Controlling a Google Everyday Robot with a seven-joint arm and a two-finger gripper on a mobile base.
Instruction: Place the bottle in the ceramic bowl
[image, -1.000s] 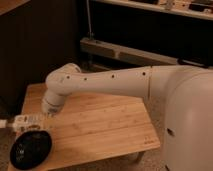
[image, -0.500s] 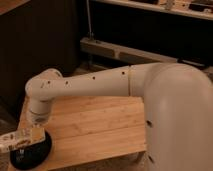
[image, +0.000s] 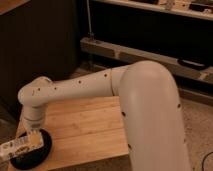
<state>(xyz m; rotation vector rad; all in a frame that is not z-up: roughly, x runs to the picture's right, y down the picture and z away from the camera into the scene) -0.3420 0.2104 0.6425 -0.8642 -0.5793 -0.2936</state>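
The pale bottle (image: 18, 146), with its white printed label, lies sideways over the left part of the glossy black ceramic bowl (image: 36, 155). The bowl sits at the front left corner of the wooden table (image: 85, 125). My gripper (image: 31, 136) slants down from the white arm's wrist (image: 34, 112), directly above the bowl, and is shut on the bottle's right end. I cannot tell whether the bottle touches the bowl. The bottle's left end sticks out past the bowl's rim and the table's edge.
The white arm (image: 145, 100) reaches from the right across the table's back half. Behind the table stand a dark wall and a low metal shelf rail (image: 135, 52). Speckled floor (image: 197, 130) lies to the right.
The arm has swung further left and lowered, and the bottle went with it from beside the bowl to over it. The view has not shifted.
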